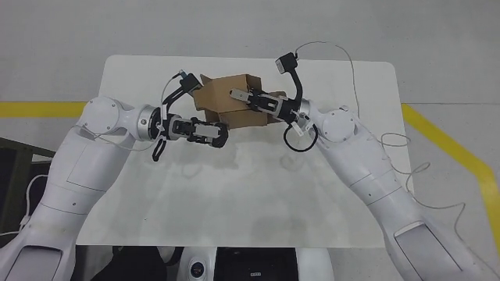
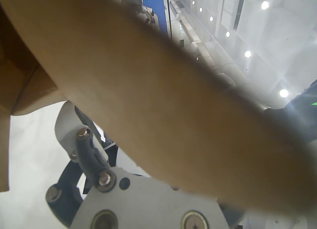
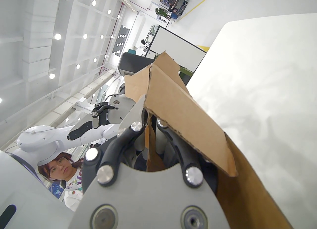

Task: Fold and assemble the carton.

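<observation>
The right claw point(image 3: 149, 126) is clamped on a roughly level panel of the carton point(image 1: 233, 114). The left claw point(image 1: 211, 133) sits at the carton's near-left edge; it is open and not gripping. The carton is held up over the far-middle of the worktop point(image 1: 312, 195), mouth apparently upward, long axis side to side. Recommended: hold that panel steady and press the loose flap along its crease.

We see a white table point(image 1: 258, 195) with rounded corners, standing on a grey floor point(image 1: 234, 8) marked by a yellow line point(image 1: 31, 109). Over its far middle is a brown cardboard carton point(image 1: 223, 109). It hangs well above the tabletop.
</observation>
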Robot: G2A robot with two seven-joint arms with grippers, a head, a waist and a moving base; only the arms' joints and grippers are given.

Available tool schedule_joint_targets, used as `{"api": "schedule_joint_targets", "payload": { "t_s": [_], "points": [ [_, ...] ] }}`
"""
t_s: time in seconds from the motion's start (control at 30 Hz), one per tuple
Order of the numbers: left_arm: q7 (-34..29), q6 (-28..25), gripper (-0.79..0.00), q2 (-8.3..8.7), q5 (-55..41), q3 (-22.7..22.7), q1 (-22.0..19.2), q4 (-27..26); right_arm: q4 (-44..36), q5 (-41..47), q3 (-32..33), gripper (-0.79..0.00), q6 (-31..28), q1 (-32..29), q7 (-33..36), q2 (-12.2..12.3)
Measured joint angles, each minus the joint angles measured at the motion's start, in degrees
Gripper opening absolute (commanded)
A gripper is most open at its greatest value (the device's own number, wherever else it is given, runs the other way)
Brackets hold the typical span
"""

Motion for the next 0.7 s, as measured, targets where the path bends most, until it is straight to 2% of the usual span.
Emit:
{"api": "schedule_joint_targets", "payload": {
  "t_s": [0.4, 0.7],
  "points": [
    [0.46, -0.71, 0.000, -0.31, 0.91, -0.25, -1.69, 3.21, -1.70, 1.10, 0.78, -0.785, 1.18, -2.83, 2.06, 0.12],
    [-0.04, -0.84, 0.000, -0.35, 0.74, -0.82, -1.76, 3.47, -2.18, 1.45, 1.33, -0.785, 1.81, -3.46, 2.98, 0.07]
  ]
}}
